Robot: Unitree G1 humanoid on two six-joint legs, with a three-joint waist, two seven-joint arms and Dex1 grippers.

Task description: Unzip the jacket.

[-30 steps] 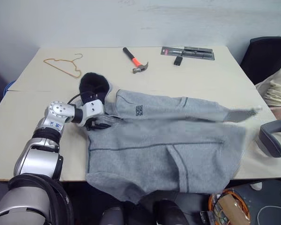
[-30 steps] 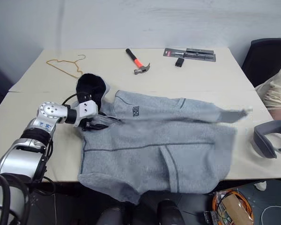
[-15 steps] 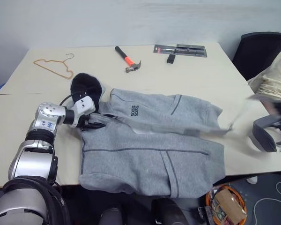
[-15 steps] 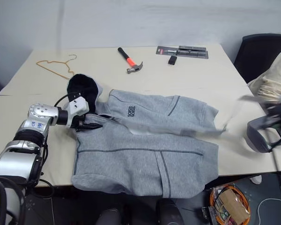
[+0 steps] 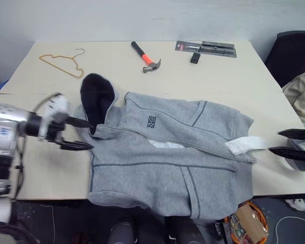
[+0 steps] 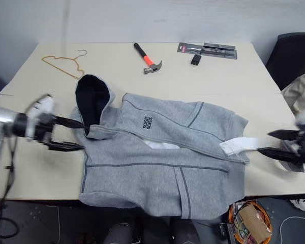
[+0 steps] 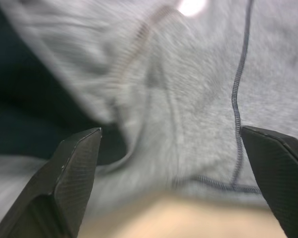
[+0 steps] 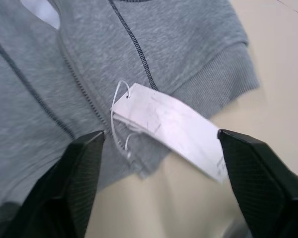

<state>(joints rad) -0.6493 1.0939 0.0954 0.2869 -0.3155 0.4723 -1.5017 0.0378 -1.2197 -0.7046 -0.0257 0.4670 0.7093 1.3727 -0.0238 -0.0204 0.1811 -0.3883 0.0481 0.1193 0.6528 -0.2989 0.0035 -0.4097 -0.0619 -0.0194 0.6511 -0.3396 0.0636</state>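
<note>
So the beige desk [image 5: 203, 76] has the grey jacket [image 5: 168, 162] spread flat mid-desk, hammer [image 5: 146, 57] and wire hanger [image 5: 63, 63] up around 12 and 10 o'clock, black chair [image 5: 295, 53] at 2, and my left end effector [image 5: 73, 134] hovers wide open beside the hood at 9, right end effector [image 6: 277, 143] spread open, empty, just off the white tag [image 8: 174, 126] at 3.

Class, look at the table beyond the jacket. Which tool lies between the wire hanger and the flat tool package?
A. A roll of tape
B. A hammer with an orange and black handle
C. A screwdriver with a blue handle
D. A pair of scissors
B: a hammer with an orange and black handle lies on the table, with the wire hanger to one side and the flat package to the other, beyond the grey jacket.
</note>
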